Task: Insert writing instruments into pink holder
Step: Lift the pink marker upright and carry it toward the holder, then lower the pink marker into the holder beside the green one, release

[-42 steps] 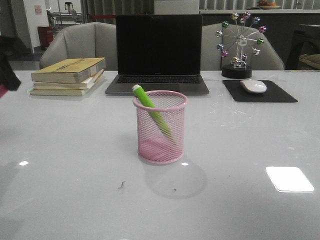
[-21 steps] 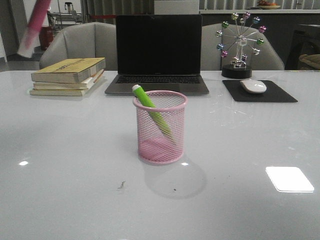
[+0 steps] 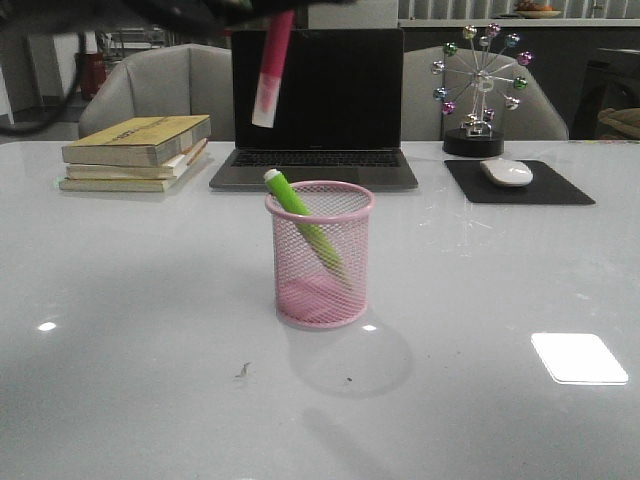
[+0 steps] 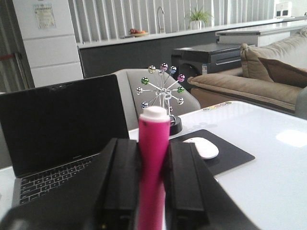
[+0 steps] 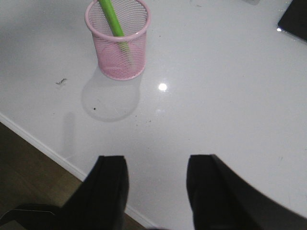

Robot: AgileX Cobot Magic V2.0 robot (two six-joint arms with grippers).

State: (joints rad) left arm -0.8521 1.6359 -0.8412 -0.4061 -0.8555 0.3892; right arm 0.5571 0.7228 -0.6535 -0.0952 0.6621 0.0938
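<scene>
Second marker in transit: the left arm carries the magenta pink plastic marker pen (image 3: 271,70) toward the pink wire-mesh cylindrical pen cup (image 3: 320,255).

The left gripper (image 4: 154,184) has its jaws clenched on the magenta marker, white tip pointing away from the wrist; in the front view it hangs high in front of the cup, before the black laptop (image 3: 316,105), tip down and slightly tilted. The lime green marker pen (image 3: 305,226) already leans inside the cup, its top against the left rim. The right gripper (image 5: 156,184) hangs with jaws released, empty, over the white bench (image 3: 480,290) near its front edge. Next, I judge, the marker must move away from the front camera over the opening, clear of the green one, then descend. Half a second ago it was at the far upper left; it has swung toward centre.
</scene>
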